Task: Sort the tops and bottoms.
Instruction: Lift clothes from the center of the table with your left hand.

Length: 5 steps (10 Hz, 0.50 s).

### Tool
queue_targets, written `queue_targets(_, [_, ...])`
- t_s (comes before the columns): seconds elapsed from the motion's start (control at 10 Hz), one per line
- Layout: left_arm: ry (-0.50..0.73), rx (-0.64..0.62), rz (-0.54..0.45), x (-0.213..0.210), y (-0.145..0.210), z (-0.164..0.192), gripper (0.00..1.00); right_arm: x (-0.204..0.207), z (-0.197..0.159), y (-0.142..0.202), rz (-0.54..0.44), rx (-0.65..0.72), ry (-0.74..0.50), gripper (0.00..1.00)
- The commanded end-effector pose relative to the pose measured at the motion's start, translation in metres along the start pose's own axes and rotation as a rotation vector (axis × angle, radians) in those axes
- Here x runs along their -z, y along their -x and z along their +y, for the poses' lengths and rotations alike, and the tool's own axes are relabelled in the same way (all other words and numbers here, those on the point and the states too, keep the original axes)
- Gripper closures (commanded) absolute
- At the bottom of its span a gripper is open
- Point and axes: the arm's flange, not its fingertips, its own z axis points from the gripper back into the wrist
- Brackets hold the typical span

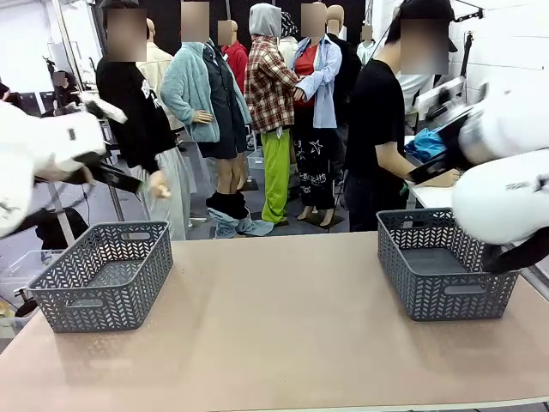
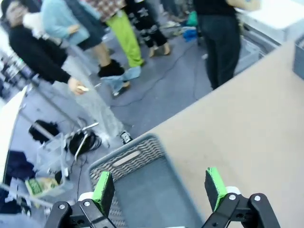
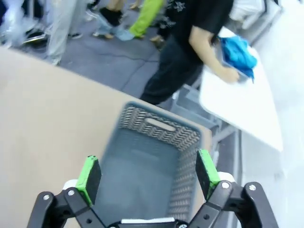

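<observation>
At the left end of the beige bench [image 1: 283, 335] stands a grey plastic basket [image 1: 103, 275] with a herringbone-pierced wall and nothing in it. The white left arm [image 1: 47, 146] comes in above and behind it. In the left wrist view the left fingers [image 2: 103, 192] are spread wide with nothing between the green pads, poised over that same basket [image 2: 142, 183], whose slotted handle faces the floor side. Beyond the bench edge a person in a black top and pale trousers [image 2: 42, 57] stands on the grey floor.

The middle of the bench is bare tabletop.

Toward the right end sits a second grey basket [image 1: 446, 275] of the same pattern, also with nothing in it, and the bulky white right arm [image 1: 506, 197] partly covers its far right corner. In the right wrist view the right fingers [image 3: 89, 178] are likewise spread wide and hold nothing, hanging above this basket [image 3: 156, 142].

Past the basket, off the bench, a person in black [image 3: 190, 42] leans over a white side table [image 3: 242, 109]. A bunched turquoise garment [image 3: 237, 52] lies on that table, well apart from both baskets, with the person's hand [image 3: 231, 75] just beside it; whether the hand touches the cloth is unclear. From the front the same garment [image 1: 425, 144] shows just behind the right arm.
</observation>
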Motion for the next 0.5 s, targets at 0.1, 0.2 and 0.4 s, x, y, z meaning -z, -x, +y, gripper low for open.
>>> queue_targets(0.1, [-0.150, -0.222, 0.146, -0.037, 0.058, 0.066, 0.00, -0.027, -0.066, 0.067, 0.028, 0.224, 0.157, 0.00])
queue_targets(0.2, [-0.187, -0.285, 0.214, -0.039, 0.075, 0.088, 0.00, -0.028, -0.089, 0.084, 0.039, 0.299, 0.196, 0.00])
queue_targets(0.4, [-0.228, -0.443, 0.331, -0.041, 0.124, 0.138, 0.00, -0.020, -0.129, 0.130, 0.122, 0.450, 0.241, 0.00])
